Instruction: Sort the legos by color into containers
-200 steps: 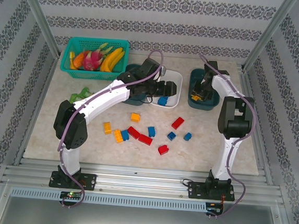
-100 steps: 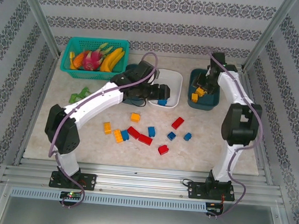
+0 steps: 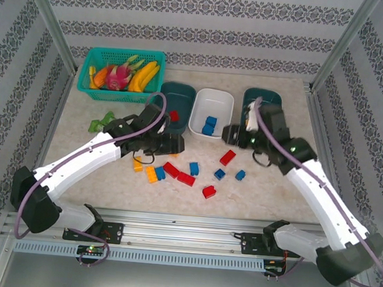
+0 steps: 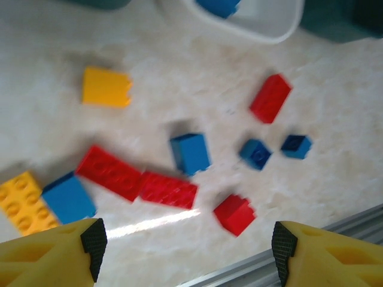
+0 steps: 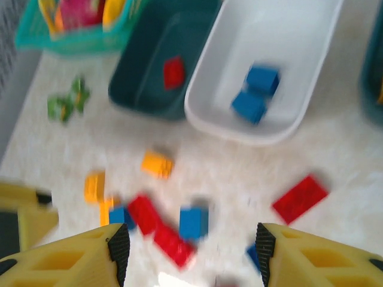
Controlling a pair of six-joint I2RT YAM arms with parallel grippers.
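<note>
- Top camera: three trays sit side by side at the far side of the desk (image 3: 260,196). The left dark teal tray (image 3: 182,96) has one red brick (image 3: 174,115) in it. The white tray (image 3: 215,102) holds blue bricks (image 3: 210,125). The right dark teal tray (image 3: 266,96) is partly under the right arm, so I can't tell what's inside.
- At far left, the teal mesh basket (image 3: 115,96) is packed with toy fruit (image 3: 127,74). A green toy (image 3: 103,121) lies on the desk just in front of it.
- The loose legos (image 3: 189,173), red, blue and yellow, are scattered on the desk in front of the trays. The left gripper (image 3: 170,143) is over their left end, and the right gripper (image 3: 234,134) is by the white tray's near right corner.
- Left wrist camera: the left gripper (image 4: 187,248) is spread wide, with nothing between its yellow fingers (image 4: 48,251). Below it lie red, blue and yellow bricks. The white tray's rim (image 4: 269,30) is at the top, with one blue brick inside.
- Right wrist camera, blurry: the right gripper (image 5: 188,251) is spread too, and empty. Ahead, the left dark teal tray (image 5: 143,72) holds its single red brick (image 5: 174,73). The white tray (image 5: 281,36) holds two blue bricks (image 5: 249,106). The rest of the bricks lie on the desk in front of the trays.
</note>
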